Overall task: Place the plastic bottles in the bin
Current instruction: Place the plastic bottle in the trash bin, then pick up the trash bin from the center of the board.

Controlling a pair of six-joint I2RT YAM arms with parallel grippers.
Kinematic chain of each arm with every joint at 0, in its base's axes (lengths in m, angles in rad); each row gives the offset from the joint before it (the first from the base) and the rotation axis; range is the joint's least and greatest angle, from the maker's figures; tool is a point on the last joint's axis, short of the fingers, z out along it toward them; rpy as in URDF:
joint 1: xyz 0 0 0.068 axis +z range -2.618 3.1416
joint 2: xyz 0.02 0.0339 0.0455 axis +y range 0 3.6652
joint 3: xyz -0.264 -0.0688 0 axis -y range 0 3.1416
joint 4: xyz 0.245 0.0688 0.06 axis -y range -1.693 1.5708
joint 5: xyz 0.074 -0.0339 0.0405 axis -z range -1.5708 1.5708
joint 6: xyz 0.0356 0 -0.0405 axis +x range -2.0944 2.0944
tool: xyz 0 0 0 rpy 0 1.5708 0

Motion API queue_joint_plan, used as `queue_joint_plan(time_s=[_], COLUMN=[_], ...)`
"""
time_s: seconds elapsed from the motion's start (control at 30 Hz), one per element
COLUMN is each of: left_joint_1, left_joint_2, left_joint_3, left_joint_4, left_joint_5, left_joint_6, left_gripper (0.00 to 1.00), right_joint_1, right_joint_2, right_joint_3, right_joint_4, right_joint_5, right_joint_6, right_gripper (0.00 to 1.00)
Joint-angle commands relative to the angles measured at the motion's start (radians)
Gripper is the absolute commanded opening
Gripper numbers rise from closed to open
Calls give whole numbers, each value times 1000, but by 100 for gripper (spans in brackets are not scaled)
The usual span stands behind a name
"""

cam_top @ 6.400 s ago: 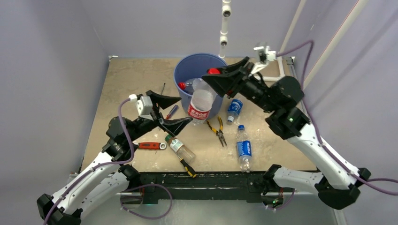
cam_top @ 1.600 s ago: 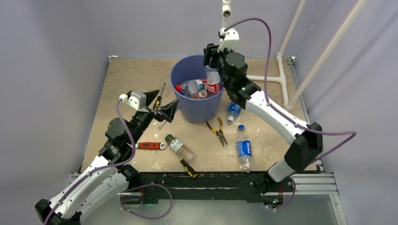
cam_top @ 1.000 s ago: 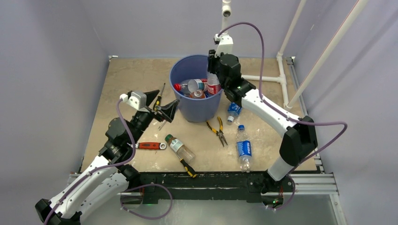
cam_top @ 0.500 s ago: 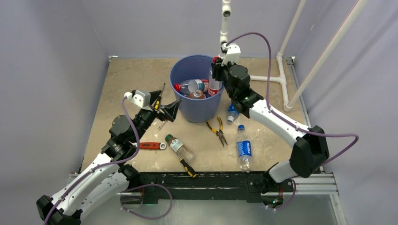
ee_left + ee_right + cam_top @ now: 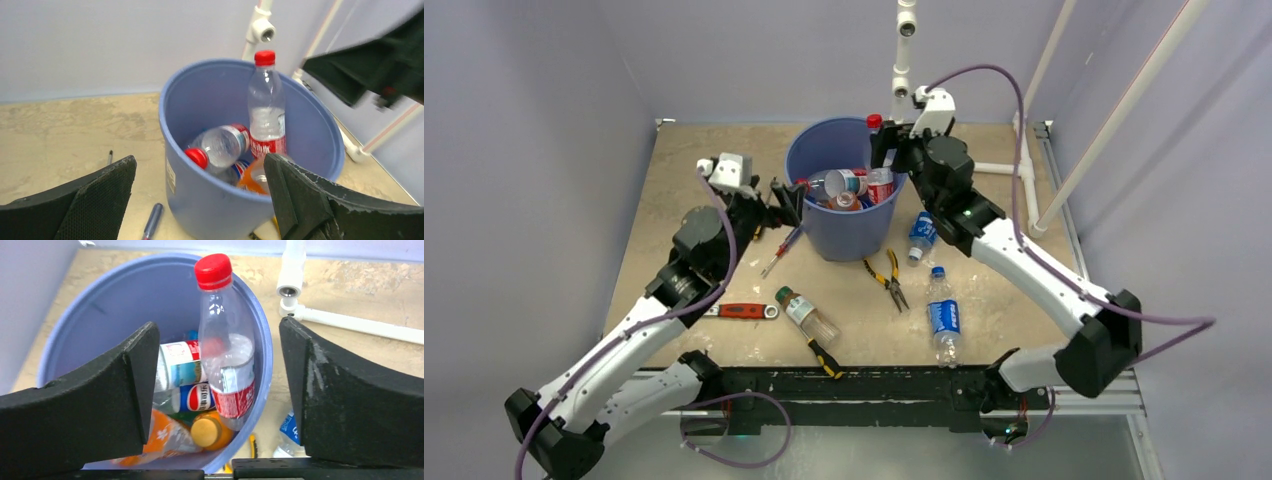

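at the far middle of the tabletop [image 5: 684,160] stands the bin [image 5: 839,240], a red-capped bottle [image 5: 225,340] propped upright against its inner wall, the right tool [image 5: 890,148] spread empty just above it, seemingly placed for a drop, the left tool [image 5: 782,200] wide apart beside the rim, three bottles [image 5: 941,315] lying outside.

Soft, even light fills all three views; shadows on the table [image 5: 854,320] are faint. In the left wrist view, a finger [image 5: 367,70] of my right gripper [image 5: 218,340] is smeared by blur. Small glints sit on the clear bottle [image 5: 225,355].
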Motion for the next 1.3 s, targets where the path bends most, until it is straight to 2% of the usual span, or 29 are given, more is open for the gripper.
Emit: queue_joint_plan(time_s=[0.0,0.27,0.43,0.53,0.7,0.93,1.13,1.27], left_joint_1=[-4,-3,-2,-2,34,103,134,134], left_joint_2=[112,407,561,623,734,830,901,919], left_joint_3=[219,610,838,910,979,1021,1080,1101], left_joint_4=[-214,-552,-764,-835,-931,-958,-981,-990], left_joint_5=[-156,-241,-221,-223,-246,-193,-93,-73], left_joint_6=[-49,-131,-154,-140,-126,-107,-100,-96], left_gripper=[99,99,98,90,83,70,45,30], right_joint_1=[2,2,1,2,1,1,2,1], right_joint_2=[-159,-378,-467,-509,-565,-624,-652,-663], right_joint_3=[49,-118,-188,-221,-257,-298,-309,-312], right_joint_4=[-33,-90,-151,-168,-170,-208,-234,-242], right_joint_5=[15,13,-3,-8,-21,-64,-62,-63], right_joint_6=[89,213,243,251,260,257,229,219], right_gripper=[88,89,89,89,89,89,89,89])
